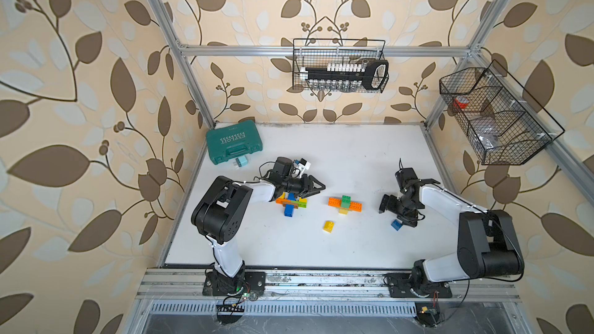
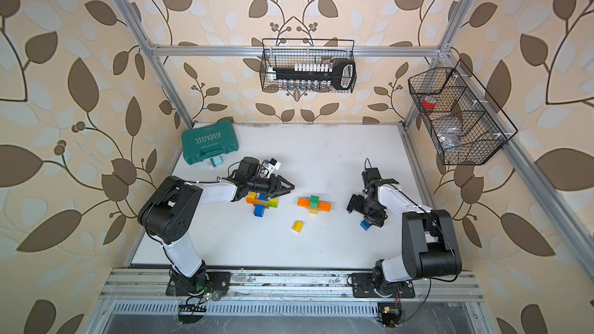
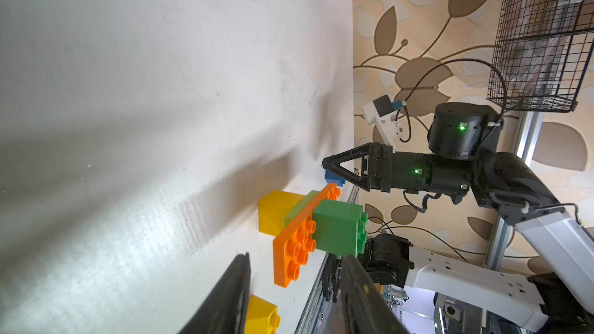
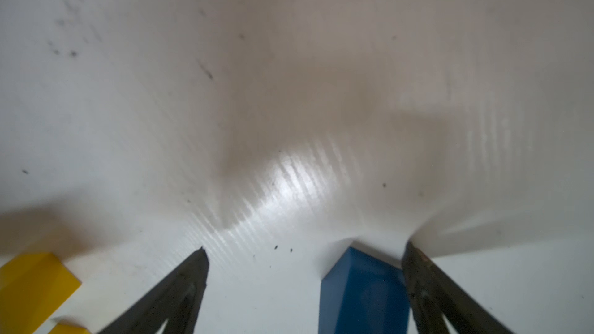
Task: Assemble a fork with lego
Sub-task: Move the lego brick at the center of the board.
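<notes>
Lego lies in four spots on the white table (image 1: 353, 155). A left cluster (image 1: 291, 203) joins orange, brown, blue, yellow and green bricks. In the middle sits an orange plate (image 1: 353, 204) with a green brick (image 3: 339, 228) on it and a yellow one (image 3: 276, 212) under it. A loose yellow brick (image 1: 328, 226) lies nearer the front. My left gripper (image 1: 319, 187), turned on its side, hovers just right of the left cluster, open and holding nothing. My right gripper (image 4: 305, 247) points down and stands open just behind a blue brick (image 4: 363, 290), which touches one finger.
A teal tool case (image 1: 234, 146) lies at the back left with a small pale block (image 1: 240, 162) beside it. Wire baskets hang on the back wall (image 1: 340, 69) and right wall (image 1: 495, 117). An aluminium rail (image 1: 321, 281) carrying both arm bases runs along the front edge.
</notes>
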Controlling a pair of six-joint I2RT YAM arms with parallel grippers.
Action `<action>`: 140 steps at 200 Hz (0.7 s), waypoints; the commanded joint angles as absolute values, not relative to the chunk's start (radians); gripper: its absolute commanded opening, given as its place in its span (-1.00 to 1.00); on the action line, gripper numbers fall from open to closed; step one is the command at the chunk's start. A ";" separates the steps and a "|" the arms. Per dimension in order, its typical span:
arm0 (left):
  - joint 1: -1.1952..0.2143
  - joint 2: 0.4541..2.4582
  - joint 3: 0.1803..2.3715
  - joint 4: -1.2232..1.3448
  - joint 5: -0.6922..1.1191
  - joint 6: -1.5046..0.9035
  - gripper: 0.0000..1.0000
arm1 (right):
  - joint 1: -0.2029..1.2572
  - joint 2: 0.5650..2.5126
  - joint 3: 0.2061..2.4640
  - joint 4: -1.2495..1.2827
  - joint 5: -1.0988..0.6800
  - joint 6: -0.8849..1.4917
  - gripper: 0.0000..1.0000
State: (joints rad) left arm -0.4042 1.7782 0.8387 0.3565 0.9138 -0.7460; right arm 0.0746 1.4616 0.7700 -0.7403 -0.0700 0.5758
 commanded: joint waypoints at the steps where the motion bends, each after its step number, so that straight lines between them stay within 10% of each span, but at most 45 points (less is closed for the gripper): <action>1: -0.393 1.748 0.829 0.383 0.937 -0.750 -0.05 | 0.108 1.462 0.763 -0.754 -0.080 0.600 0.91; 140: -0.394 1.738 0.813 0.380 0.929 -0.744 -0.07 | 0.315 1.295 0.714 -0.864 0.009 0.805 0.78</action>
